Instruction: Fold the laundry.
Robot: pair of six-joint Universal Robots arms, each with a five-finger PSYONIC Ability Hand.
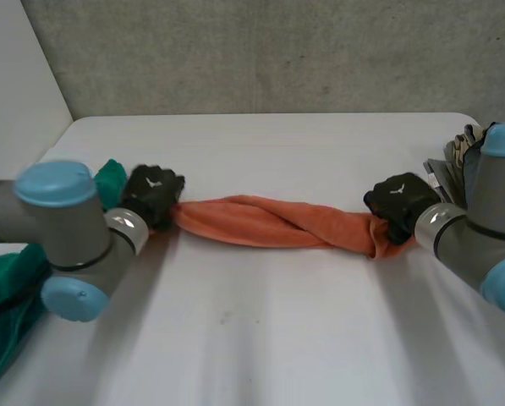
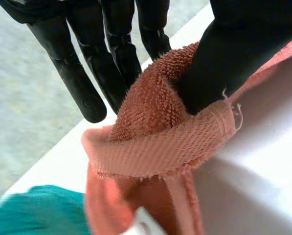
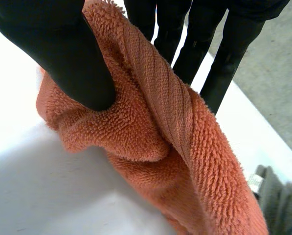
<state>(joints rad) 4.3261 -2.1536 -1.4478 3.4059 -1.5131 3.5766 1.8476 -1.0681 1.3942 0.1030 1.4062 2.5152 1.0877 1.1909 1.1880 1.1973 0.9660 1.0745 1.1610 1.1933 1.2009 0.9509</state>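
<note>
Two grey robot arms, the left arm (image 1: 57, 228) and the right arm (image 1: 480, 228), reach in over a white surface (image 1: 260, 338). An orange towel (image 1: 269, 222), twisted into a rope along its length, stretches across the middle of the surface from one hand to the other. A green cloth (image 1: 7, 304) lies bunched at the surface's left edge, under and behind the left arm. A smaller heap of grey garments (image 1: 455, 161) sits at the right edge, behind the right arm. The left hand (image 1: 153, 193) pinches the towel's left end between its thumb (image 2: 234, 58) and straight fingers (image 2: 77, 78), with the hemmed edge folded over beside the thumb. The right hand (image 1: 397, 201) clamps the right end the same way, its thumb (image 3: 62, 54) pressed into the terry pile against its fingers (image 3: 224, 63).
</note>
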